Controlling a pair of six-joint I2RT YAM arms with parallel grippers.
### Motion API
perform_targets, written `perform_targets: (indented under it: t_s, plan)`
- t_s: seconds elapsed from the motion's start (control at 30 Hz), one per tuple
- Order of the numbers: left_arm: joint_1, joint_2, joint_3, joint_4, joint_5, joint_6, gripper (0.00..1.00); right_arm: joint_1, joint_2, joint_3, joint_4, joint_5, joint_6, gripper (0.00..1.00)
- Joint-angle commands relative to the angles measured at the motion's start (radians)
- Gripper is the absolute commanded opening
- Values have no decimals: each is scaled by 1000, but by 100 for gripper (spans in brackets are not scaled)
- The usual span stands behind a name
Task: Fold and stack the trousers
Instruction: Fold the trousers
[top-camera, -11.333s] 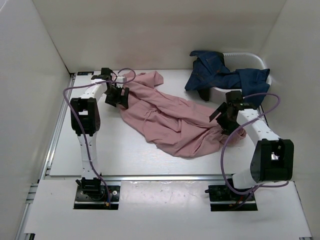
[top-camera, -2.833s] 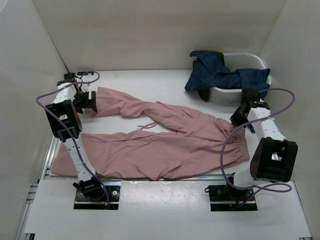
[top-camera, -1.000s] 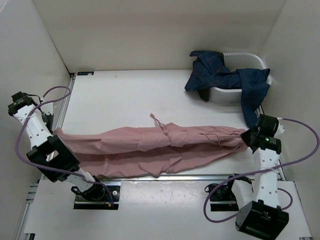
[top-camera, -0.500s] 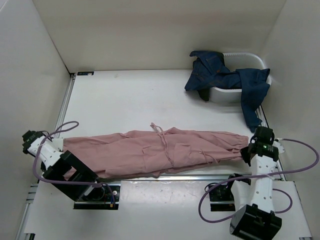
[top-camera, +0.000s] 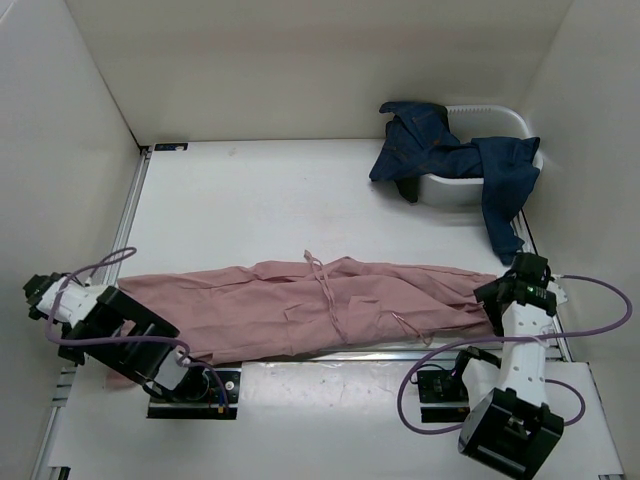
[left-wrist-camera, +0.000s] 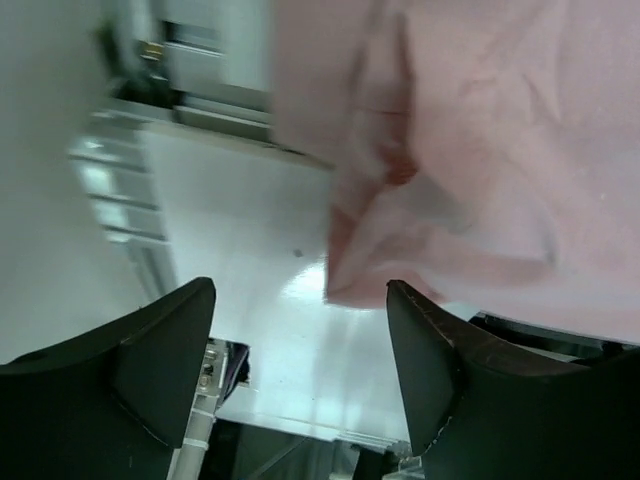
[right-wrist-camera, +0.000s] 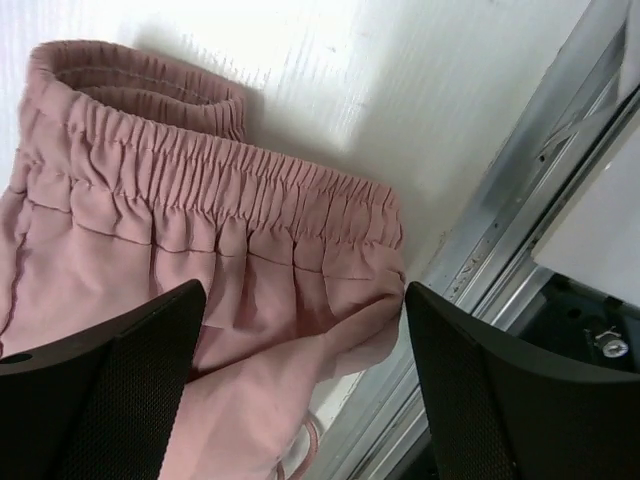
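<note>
The trousers (top-camera: 320, 305) are being seen stretched in a long strip along the 6 o'clock edge of the table (top-camera: 300, 200). In the top view the leg ends are pointing toward 8 o'clock and the waistband (right-wrist-camera: 230, 180) toward 4 o'clock. The lengthwise fold is being judged as done, and a crosswise fold as the step being prepared. For that to go well, both layers are to be pinched together at one end. The thin cloth is to be lifted just enough for dragging to be avoided, and the edges are to be matched before anything is let go. The drawstring (top-camera: 328, 295) trailing across the middle is best tucked inside.

The left gripper (left-wrist-camera: 300, 290) is being held wide apart with nothing between its fingers, pink cloth showing at 12 o'clock beyond them. The right gripper (right-wrist-camera: 305, 290) is likewise being held wide apart over the waistband, gripping nothing; whether the cloth is being touched cannot be told.
</note>
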Motion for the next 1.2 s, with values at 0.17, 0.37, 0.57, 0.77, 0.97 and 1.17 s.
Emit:
perform_targets:
  t_s: [0.17, 0.37, 0.57, 0.77, 0.97, 1.17]
  plan:
    - [-30, -9, 259, -70, 255, -48, 80, -4, -67, 109, 48, -2, -103, 86]
    - [-231, 139, 269, -34, 320, -159, 80, 47, 11, 109, 109, -79, -130, 82]
    - [-312, 286, 295, 26, 346, -229, 83, 58, 74, 100, 161, -145, -152, 82]
    - [-375, 348, 285, 48, 271, -275, 56, 58, 96, 73, 161, -145, -143, 82]
    - [-375, 308, 272, 30, 228, -275, 14, 58, 96, 73, 161, -136, -143, 82]
    - [-375, 259, 375, -1, 240, -285, 14, 67, 105, 82, 161, -136, -134, 82]
